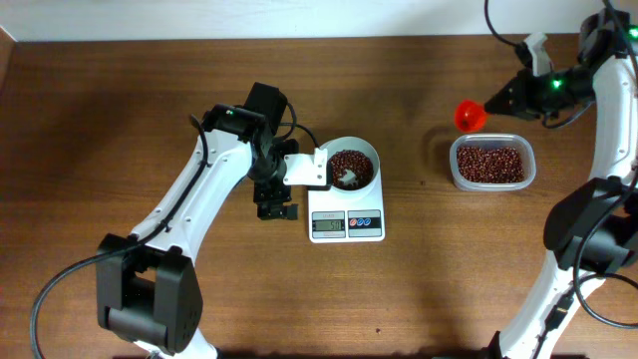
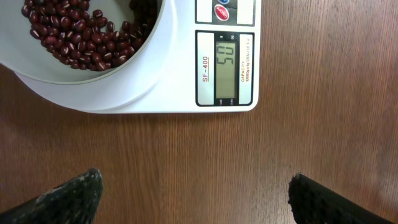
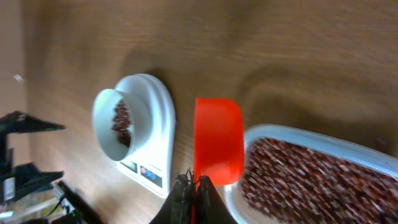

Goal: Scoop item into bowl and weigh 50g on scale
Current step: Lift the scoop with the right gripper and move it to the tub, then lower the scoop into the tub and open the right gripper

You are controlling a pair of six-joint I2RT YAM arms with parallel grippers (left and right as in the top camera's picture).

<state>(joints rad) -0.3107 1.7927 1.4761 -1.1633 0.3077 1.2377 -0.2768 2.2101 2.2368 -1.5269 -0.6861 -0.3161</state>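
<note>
At table (image 1: 120, 120) centre the bowl (image 1: 349, 143) sits on the scale (image 1: 346, 225), beans (image 1: 351, 166) heaped inside. The tub (image 1: 491, 185) of spare beans lies at 3 o'clock from it. The left wrist view resolves the display (image 2: 227, 68): it reads 50, so the weighing looks done. Overhead, the digits read 50 too. At 9 o'clock of the scale the left gripper (image 1: 276, 209) hangs with its claw wide open, holding nothing. At 12 o'clock of the tub the right gripper (image 1: 493, 103) is clamped on the scoop (image 1: 470, 116) — the right wrist view shows no beans on it. Next move, I'd judge: park the scoop and add no more beans.
</note>
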